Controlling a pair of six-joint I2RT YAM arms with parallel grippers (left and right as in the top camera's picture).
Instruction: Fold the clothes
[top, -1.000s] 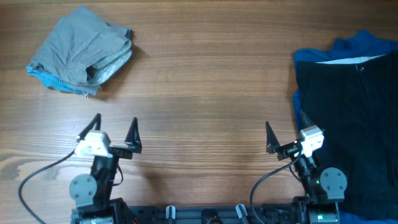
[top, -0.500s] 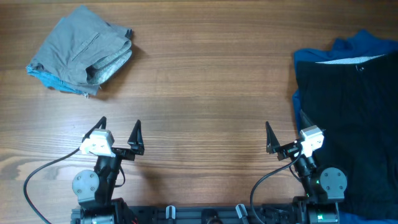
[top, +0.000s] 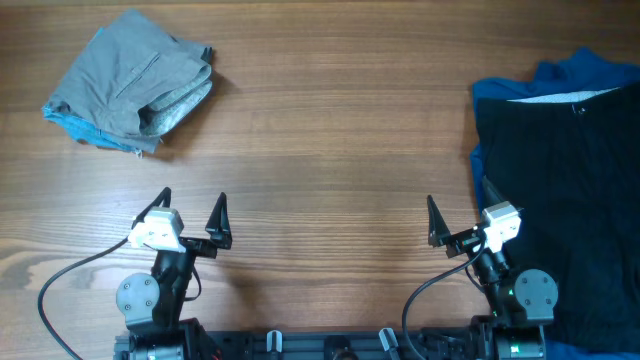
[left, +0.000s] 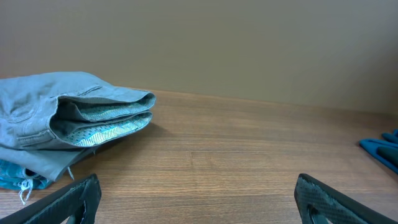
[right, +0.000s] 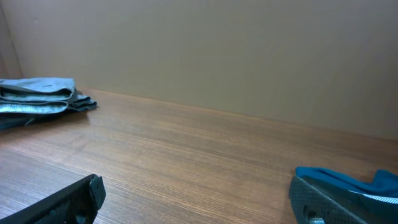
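Clothes lie at both ends of the brown wooden counter (top: 330, 130). We see a folded grey garment with a pale blue patterned lining (top: 130, 80) at the far left corner. A black garment (top: 560, 200) is spread flat over bright blue cloth (top: 590, 70) at the right edge. Little has changed: against the frame from a second ago, the left gripper (top: 191, 200) has slid slightly to the right and drawn a touch closer to its base, and it has not moved since the half-second frame. The right gripper (top: 460, 205) sits where it was in both earlier frames, and neither pile of fabric has shifted. Both sets of jaws stand wide apart and hold nothing. The left pair faces the grey bundle from well apart. The right pair has its outer finger at the near edge of the black garment, though we cannot tell whether it touches the cloth. We judge that the grey piece is finished and set aside, and that the black garment is next. The arms look parked near their bases between folds. Work on the black piece has not yet begun.
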